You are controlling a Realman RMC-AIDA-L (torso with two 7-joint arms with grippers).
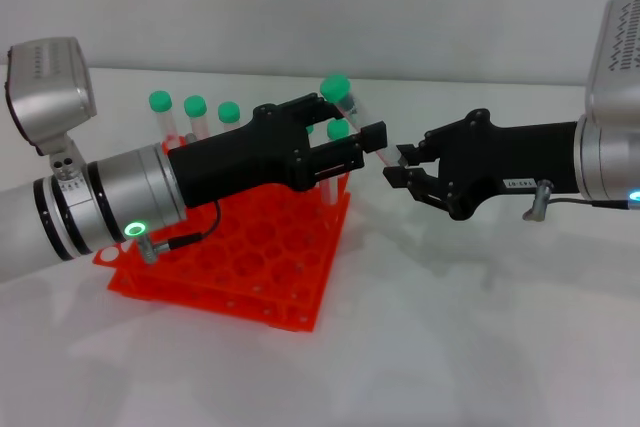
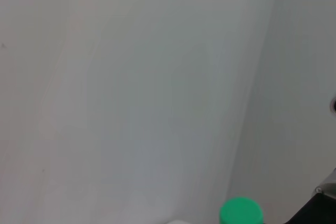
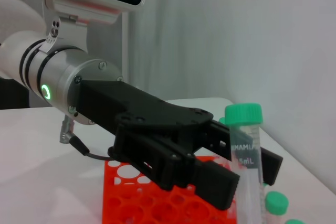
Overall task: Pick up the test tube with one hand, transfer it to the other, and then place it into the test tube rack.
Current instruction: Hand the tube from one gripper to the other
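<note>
Head view: test tube (image 1: 345, 112) tilted between left pincer (image 1: 368, 150) fingers.

test tube (image 3: 244, 161): clear, green screw cap, printed scale, tilted, between open left gripper (image 1: 352, 152) fingers above the rack's right corner. test tube rack (image 1: 255, 252): orange-red, two-tier, round-hole grid, flat on table, more green-capped tubes standing along its far side. right gripper (image 1: 395, 165): fingers nearly closed, just beside, holding the tube's lower end.

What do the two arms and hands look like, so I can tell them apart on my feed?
The left arm is thick ribbed silver-grey, with a green glowing dot, a thin black cable and a black fingered left hand. The right arm is silver, with a black wrist bearing a small white label and a black clawed right hand.
</note>
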